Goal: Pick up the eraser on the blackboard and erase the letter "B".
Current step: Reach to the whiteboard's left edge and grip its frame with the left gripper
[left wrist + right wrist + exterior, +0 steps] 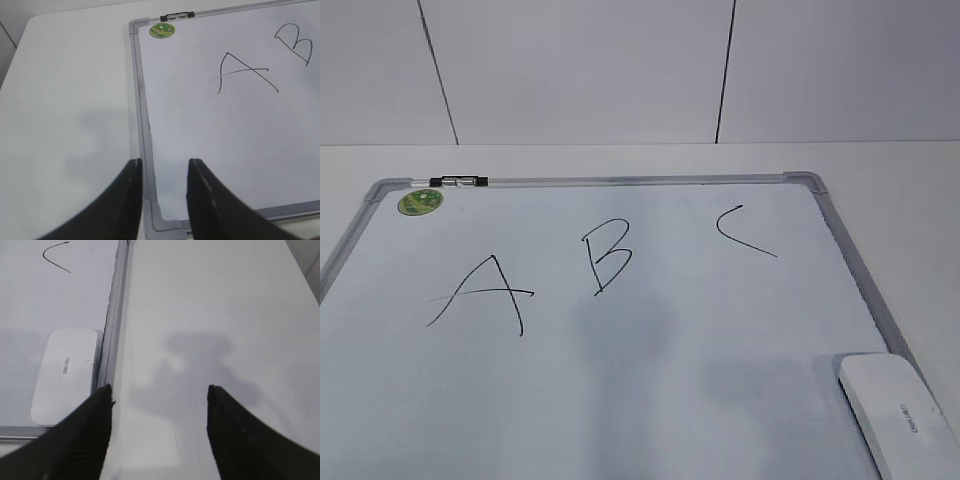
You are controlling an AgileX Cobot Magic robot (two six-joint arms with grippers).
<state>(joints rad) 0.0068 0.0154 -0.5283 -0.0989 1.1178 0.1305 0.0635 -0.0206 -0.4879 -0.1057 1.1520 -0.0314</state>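
The blackboard [620, 400] is a white dry-erase board with a grey frame, lying flat on the table. A black letter "B" [607, 255] is drawn near its middle, also in the left wrist view as the letter "B" [296, 42]. The white eraser [900, 412] lies on the board's near right corner; the right wrist view shows the eraser [64, 374] just left of the frame. My right gripper [159, 392] hangs open over bare table, right of the eraser. Above the board's near left corner my left gripper [165, 167] is open and empty. Neither gripper shows in the exterior view.
A black "A" [485, 292] sits left of the B and a curved "C" [740, 232] to its right. A round green sticker [421, 203] and a small clip [459, 182] mark the board's far left corner. A white table [890, 200] surrounds the board, with a panelled wall behind.
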